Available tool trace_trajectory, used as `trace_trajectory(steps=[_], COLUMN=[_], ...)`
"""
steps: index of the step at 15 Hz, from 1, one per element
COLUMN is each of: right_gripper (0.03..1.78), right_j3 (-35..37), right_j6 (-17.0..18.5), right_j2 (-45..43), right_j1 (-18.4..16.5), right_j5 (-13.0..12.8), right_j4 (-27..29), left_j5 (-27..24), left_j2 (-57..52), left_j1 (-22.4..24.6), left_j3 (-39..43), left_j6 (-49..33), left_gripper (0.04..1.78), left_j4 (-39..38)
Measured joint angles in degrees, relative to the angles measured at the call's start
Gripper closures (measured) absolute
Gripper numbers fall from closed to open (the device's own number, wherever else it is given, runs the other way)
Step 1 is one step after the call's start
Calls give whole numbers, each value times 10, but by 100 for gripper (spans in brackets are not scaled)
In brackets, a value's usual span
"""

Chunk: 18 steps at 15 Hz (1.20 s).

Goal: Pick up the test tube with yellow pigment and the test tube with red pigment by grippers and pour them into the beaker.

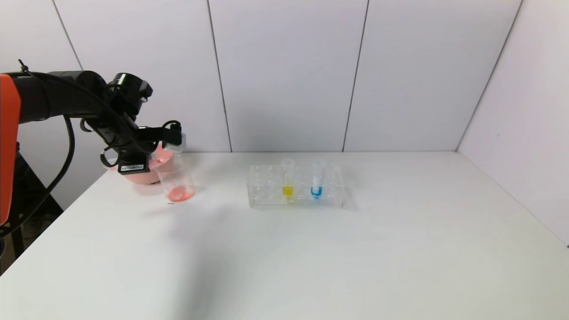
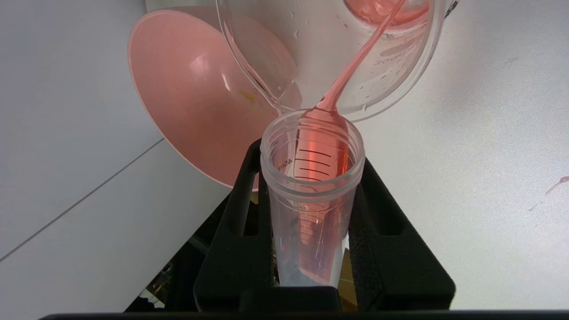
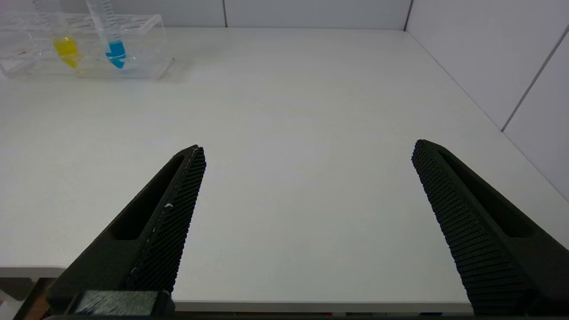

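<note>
My left gripper point(image 1: 172, 135) point(image 2: 311, 155) is shut on the test tube with red pigment point(image 1: 175, 143) point(image 2: 312, 178), held tipped with its mouth over the beaker point(image 1: 177, 178) point(image 2: 311, 44) at the table's far left. A thin red stream point(image 2: 355, 66) runs from the tube's lip into the beaker, where red liquid pools at the bottom. The test tube with yellow pigment point(image 1: 288, 180) point(image 3: 66, 46) stands upright in the clear rack point(image 1: 266, 191) point(image 3: 142, 44) at mid-table. My right gripper point(image 3: 306, 149) is open and holds nothing, over the table's near edge.
A pink bowl point(image 1: 149, 171) point(image 2: 191, 102) sits right behind the beaker. A blue-tipped tube point(image 1: 317, 182) point(image 3: 116, 49) stands in the rack beside the yellow one. A small red splash point(image 2: 558, 184) marks the table near the beaker. White walls close the back and right sides.
</note>
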Motion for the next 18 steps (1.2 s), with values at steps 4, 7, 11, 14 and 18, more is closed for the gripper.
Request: trace_trajectory(steps=[4, 7, 11, 14, 18], right_gripper=[11, 11, 11, 11, 11], right_j3=[0, 0, 0, 0, 0], right_j6=[0, 0, 0, 0, 0], right_j2=[0, 0, 0, 0, 0], right_j1=[0, 0, 0, 0, 0], right_j5=[0, 0, 0, 0, 0], right_j4=[0, 0, 0, 0, 0], left_j5=[21, 22, 29, 33, 33], left_j2=[3, 3, 3, 3, 2], left_j1=[-3, -4, -5, -6, -8], left_j3=[0, 0, 0, 0, 0], left_j6=[-2, -3, -3, -3, -3], left_gripper=[133, 133, 133, 133, 133], left_j4=[0, -1, -1, -4, -8])
